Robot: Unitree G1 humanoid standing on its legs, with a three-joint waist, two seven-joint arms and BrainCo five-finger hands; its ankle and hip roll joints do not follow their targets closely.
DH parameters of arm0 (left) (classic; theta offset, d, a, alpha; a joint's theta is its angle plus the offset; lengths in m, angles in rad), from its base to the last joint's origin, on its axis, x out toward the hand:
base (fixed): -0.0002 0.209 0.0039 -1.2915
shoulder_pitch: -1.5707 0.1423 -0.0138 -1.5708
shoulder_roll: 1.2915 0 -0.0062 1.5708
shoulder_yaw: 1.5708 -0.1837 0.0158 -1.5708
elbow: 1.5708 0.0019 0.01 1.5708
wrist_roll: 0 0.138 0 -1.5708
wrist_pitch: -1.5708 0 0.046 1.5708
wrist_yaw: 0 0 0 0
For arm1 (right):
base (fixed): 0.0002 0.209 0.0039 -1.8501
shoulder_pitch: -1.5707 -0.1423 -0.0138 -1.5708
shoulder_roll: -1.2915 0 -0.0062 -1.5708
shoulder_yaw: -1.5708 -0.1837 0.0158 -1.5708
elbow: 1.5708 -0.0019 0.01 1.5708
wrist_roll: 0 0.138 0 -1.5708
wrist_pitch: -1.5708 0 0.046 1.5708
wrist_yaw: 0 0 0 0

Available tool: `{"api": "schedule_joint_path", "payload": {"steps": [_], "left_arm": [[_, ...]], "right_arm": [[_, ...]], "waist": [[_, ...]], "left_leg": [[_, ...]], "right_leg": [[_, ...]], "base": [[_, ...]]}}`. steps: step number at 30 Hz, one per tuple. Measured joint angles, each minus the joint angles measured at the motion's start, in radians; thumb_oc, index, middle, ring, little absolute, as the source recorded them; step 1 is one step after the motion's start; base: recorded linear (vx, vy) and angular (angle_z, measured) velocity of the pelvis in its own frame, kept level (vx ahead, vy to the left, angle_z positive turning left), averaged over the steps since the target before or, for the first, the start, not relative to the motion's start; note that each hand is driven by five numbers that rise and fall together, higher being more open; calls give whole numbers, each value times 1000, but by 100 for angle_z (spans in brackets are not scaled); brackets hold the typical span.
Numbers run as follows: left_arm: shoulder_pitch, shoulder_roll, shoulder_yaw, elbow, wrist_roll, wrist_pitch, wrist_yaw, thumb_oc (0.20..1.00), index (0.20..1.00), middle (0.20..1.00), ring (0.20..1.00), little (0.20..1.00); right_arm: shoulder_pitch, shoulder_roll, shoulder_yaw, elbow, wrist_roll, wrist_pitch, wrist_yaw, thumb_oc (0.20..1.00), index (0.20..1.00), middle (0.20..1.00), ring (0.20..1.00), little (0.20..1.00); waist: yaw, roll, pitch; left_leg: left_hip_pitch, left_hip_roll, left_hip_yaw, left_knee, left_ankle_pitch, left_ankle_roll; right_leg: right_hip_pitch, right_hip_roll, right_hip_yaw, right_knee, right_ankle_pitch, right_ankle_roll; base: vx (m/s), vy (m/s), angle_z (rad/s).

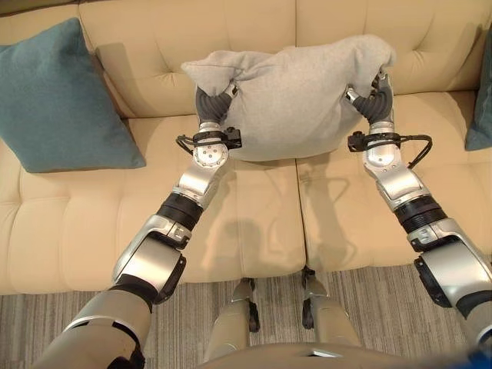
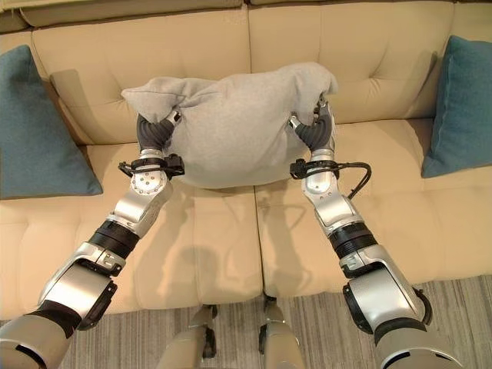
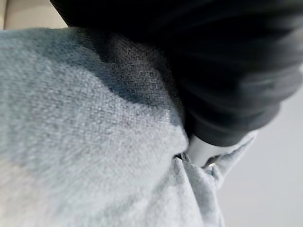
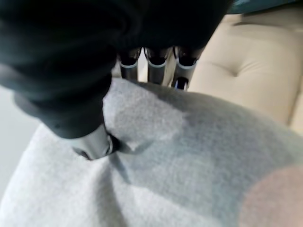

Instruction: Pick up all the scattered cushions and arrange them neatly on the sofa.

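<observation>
Both hands clamped on grey cushion

Honestly no readable text, labels, numbers or signs anywhere here, not on the grey cushion, the teal cushions or the cream sofa.

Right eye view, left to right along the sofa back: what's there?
Teal cushion at the left end → left hand → grey fabric cushion held by both hands → right hand → second teal cushion at the right end.
</observation>
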Motion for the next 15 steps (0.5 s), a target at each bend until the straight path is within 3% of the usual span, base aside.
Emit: {"api": "schedule_joint_path", "payload": {"steps": [5,6,7,8,9,15], "left_arm": [[-19,20,4,26,-2,-50,-1,200,200,200,200,200],[-41,18,6,26,-6,-51,-1,448,448,448,448,448],[-64,19,5,30,-9,-51,-1,812,812,812,812,812],[-77,21,8,37,-11,-52,-1,1000,1000,1000,1000,1000],[-91,25,15,52,-16,-56,-1,1000,1000,1000,1000,1000],[-211,54,10,161,-17,-54,-2,1000,1000,1000,1000,1000]], "right_arm": [[-65,-13,13,18,-1,-7,-5,200,200,200,200,200],[-90,-22,12,21,-1,-7,-7,200,200,200,200,200],[-104,-35,13,22,-1,-7,-11,376,376,376,376,376],[-116,-42,16,27,-1,-6,-12,843,843,843,843,843],[-138,-50,29,50,-2,-6,-15,1000,1000,1000,1000,1000],[-239,-87,87,100,-41,24,-35,1000,1000,1000,1000,1000]], "waist": [[5,13,25],[6,14,35],[8,13,42],[8,13,47],[8,13,48],[5,13,48]], "left_leg": [[-64,4,2,0,12,-2],[-72,5,2,0,15,-3],[-77,7,-1,0,17,-3],[-78,7,0,0,17,-3],[-80,7,0,0,17,-3],[-85,8,-3,0,17,-3]], "right_leg": [[-66,4,1,0,15,-2],[-73,6,1,0,17,-1],[-76,8,1,0,17,-1],[-77,8,1,0,17,-1],[-79,8,1,0,17,-1],[-82,8,-3,1,17,-1]], "base": [[-51,-12,-1],[0,0,0],[-27,-13,4],[0,0,0],[0,0,0],[0,0,1]]}}
